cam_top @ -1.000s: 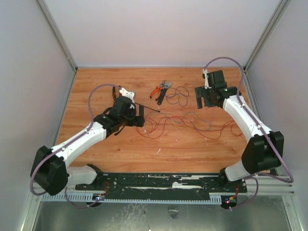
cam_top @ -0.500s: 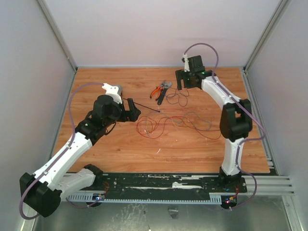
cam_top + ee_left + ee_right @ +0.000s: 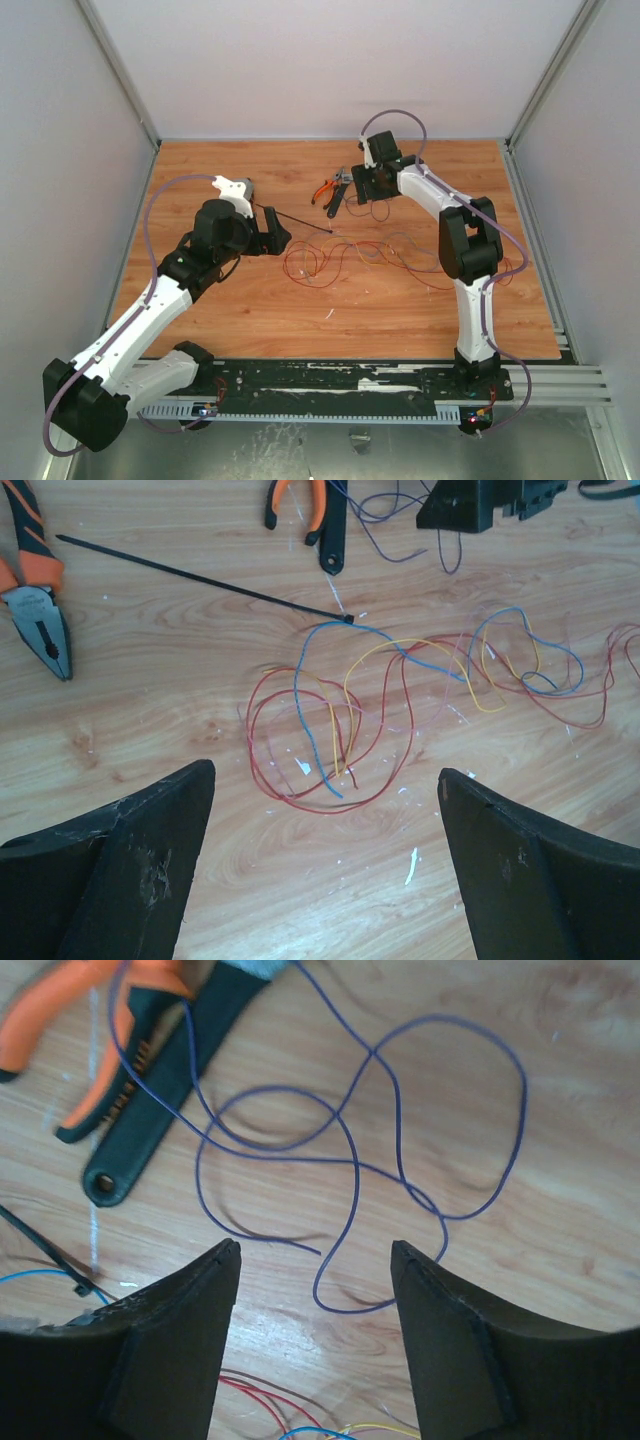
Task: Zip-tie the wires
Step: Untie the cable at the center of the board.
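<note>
The left gripper (image 3: pixel 325 773) stands as wide open as its jaws go and has hold of nothing; its two dark fingers (image 3: pixel 150 850) frame bare wood, low over the worktop (image 3: pixel 250 320) left of the middle. Just beyond its fingertips lie the wires (image 3: pixel 340 730): a loose tangle of red, blue and yellow loops, lying flat about the middle of the worktop and trailing toward the right edge (image 3: pixel 400 258). The zip tie (image 3: pixel 200 578) lies straight and slanted on the wood beyond the gripper, its head end touching or just beside the far left loop of the tangle; no finger touches it. A pair of orange-and-black pliers (image 3: pixel 35 600) lies at the left margin of the left wrist view, just beside the tie's tail.

The right gripper (image 3: pixel 313 1250) has its jaws partly apart and grips nothing; it hangs over the wood toward the far edge of the worktop, near that edge's middle (image 3: pixel 362 190). Under and ahead of its gap lies a purple strand (image 3: pixel 350 1150), looped several times and flat on the wood; whether the fingertips touch it cannot be told. One loop crosses a dark-handled tool (image 3: pixel 160 1100), which lies beside orange-handled pliers (image 3: pixel 60 1020); the head of the zip tie shows at the lower left of that view (image 3: pixel 75 1282).
</note>
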`<state>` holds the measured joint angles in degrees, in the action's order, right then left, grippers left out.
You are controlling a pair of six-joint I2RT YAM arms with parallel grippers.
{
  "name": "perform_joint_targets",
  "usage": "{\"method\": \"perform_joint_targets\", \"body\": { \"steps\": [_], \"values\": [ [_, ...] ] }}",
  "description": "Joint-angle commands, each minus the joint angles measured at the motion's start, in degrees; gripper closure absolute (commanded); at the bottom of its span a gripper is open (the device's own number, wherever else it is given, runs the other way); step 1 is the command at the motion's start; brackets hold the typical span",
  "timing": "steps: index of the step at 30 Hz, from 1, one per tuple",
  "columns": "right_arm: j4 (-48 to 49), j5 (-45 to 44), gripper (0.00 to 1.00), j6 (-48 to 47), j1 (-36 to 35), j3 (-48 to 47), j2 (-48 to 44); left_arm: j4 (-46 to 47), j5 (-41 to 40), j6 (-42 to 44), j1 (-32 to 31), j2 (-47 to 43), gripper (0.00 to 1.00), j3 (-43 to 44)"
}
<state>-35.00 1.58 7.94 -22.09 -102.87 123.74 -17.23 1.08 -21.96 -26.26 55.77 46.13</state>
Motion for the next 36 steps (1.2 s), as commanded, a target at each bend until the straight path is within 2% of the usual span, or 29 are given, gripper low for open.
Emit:
{"method": "perform_joint_targets", "body": {
  "steps": [1, 5, 10, 11, 21, 25, 27, 28, 32, 36],
  "values": [
    [2.14, -0.48, 0.39, 1.96, -0.59, 3.30, -0.71, 1.51, 0.85, 0.85, 0.60, -0.03, 0.02, -0.51],
    [2.39, -0.62, 0.47, 2.18, -0.67, 3.75, 0.28, 1.50, 0.79, 0.95, 0.76, -0.46, 0.02, -0.58],
    [2.87, -1.37, 0.71, 2.08, -0.92, 3.33, 0.06, 1.50, 0.83, 0.95, 0.95, -0.51, 0.02, -0.60],
    [2.92, -1.55, 0.73, 2.03, -0.91, 3.23, 0.05, 1.50, 0.85, 0.95, 0.95, -0.43, 0.02, -0.60],
    [2.48, -1.59, 0.77, 2.16, -0.99, 2.93, 2.26, 1.50, 0.94, 0.90, 1.10, -0.82, 0.02, -0.54],
    [2.08, -2.77, 0.87, 1.90, -1.02, 2.27, 2.12, 1.50, 1.03, 0.84, 1.12, -0.92, 0.02, -0.52],
    [1.84, -3.57, 0.96, 1.53, -1.02, 1.61, 1.16, 1.63, 1.21, 0.78, 1.12, -1.10, 0.02, -0.36],
    [1.37, -4.16, 1.00, 1.33, -1.02, 0.94, 0.70, 1.88, 1.51, 0.73, 1.19, -1.21, 0.02, -0.34],
    [-2.43, -7.45, 1.00, 0.00, -1.02, -4.14, -3.08, 3.93, 3.79, 0.22, 1.36, -1.71, 0.02, 0.03],
    [-5.03, -8.28, 1.00, -1.60, -0.87, -13.27, -7.95, 7.26, 6.88, -1.74, 2.39, -1.49, 0.02, 1.13]
  ]
}}
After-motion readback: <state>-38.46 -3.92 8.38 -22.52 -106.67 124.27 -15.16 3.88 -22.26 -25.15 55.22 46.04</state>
